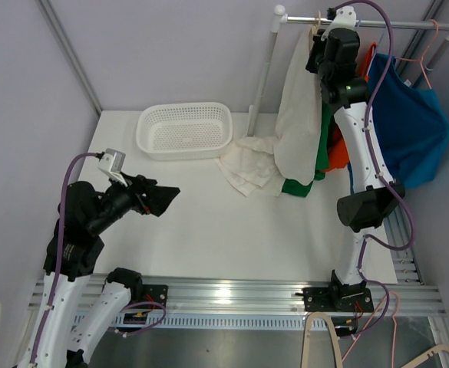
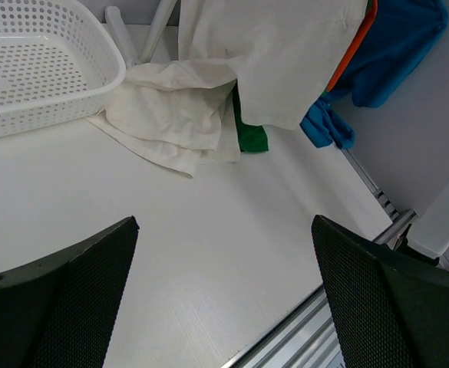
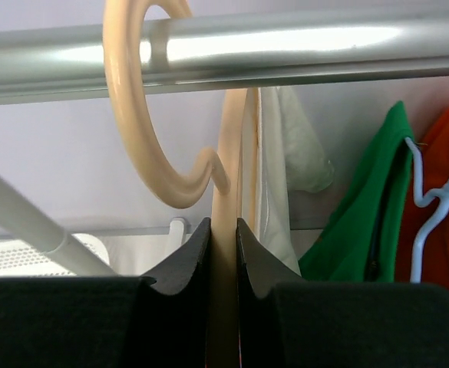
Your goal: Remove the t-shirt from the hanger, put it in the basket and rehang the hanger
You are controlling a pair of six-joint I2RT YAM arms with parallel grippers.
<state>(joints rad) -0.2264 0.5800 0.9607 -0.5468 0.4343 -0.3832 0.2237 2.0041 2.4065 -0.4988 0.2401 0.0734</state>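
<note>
A cream t-shirt (image 1: 295, 123) hangs from a beige plastic hanger (image 3: 226, 176) hooked on the metal rail (image 3: 285, 47). My right gripper (image 3: 224, 230) is up at the rail (image 1: 378, 23) and is shut on the hanger's neck just below its hook. The shirt shows beside the hanger in the right wrist view (image 3: 274, 192) and in the left wrist view (image 2: 278, 54). My left gripper (image 1: 159, 199) hovers high over the table's left side, open and empty, its fingertips (image 2: 94, 268) wide apart.
A white perforated basket (image 1: 184, 130) stands at the back of the table. A crumpled cream cloth (image 1: 247, 165) lies beside it. Green (image 3: 370, 207), orange (image 1: 333, 149) and blue (image 1: 408, 123) garments hang further right on the rail.
</note>
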